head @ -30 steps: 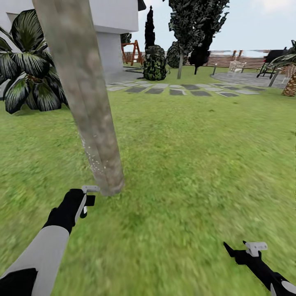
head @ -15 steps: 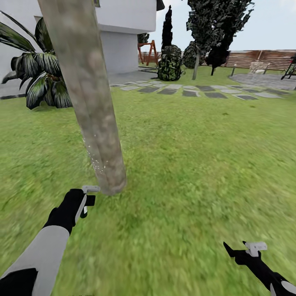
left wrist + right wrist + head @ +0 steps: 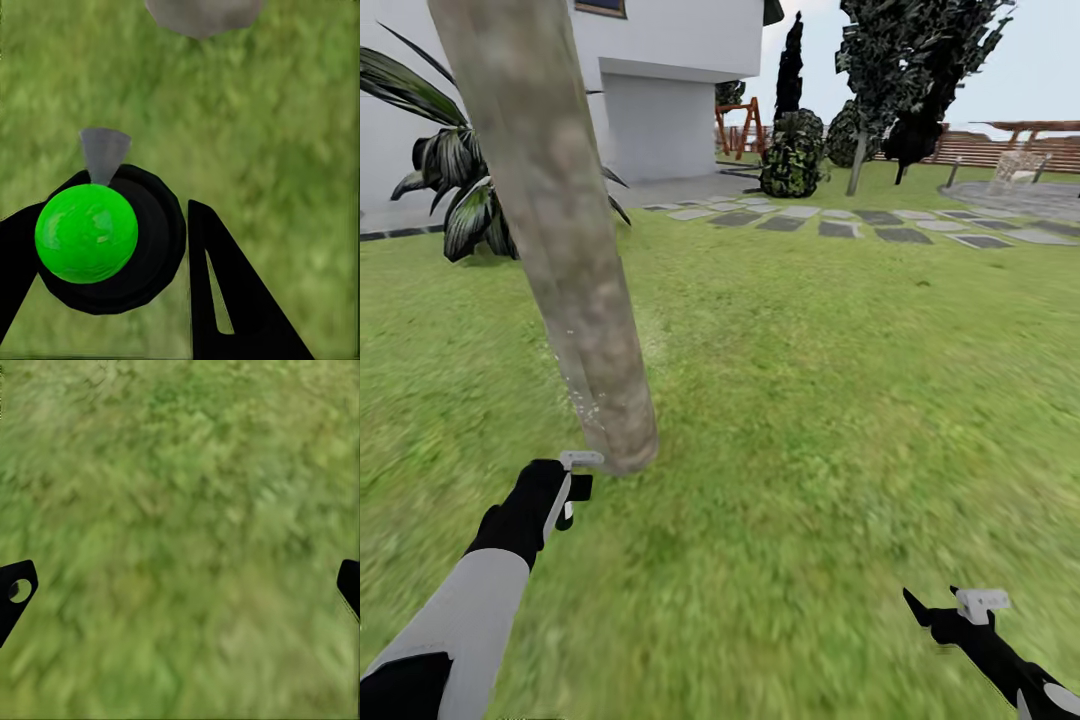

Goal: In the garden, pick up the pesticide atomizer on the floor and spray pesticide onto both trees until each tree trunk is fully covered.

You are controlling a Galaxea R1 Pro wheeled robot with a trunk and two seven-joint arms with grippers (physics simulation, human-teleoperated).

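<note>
Head camera looks down across grass (image 3: 810, 400) past both arms; wrist cameras face that grass closely.

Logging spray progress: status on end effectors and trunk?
Left end effector shut on bright green-capped atomizer, beside mottled grey-tan trunk. Right end effector open over grass. Nothing between.

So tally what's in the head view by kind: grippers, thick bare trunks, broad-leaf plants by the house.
Grippers: 2, the left gripper near the foot of the tree trunk and the right gripper over the grass
Thick bare trunks: 1, the tree trunk
Broad-leaf plants by the house: 1, the striped-leaf plant
Total: 4
</note>
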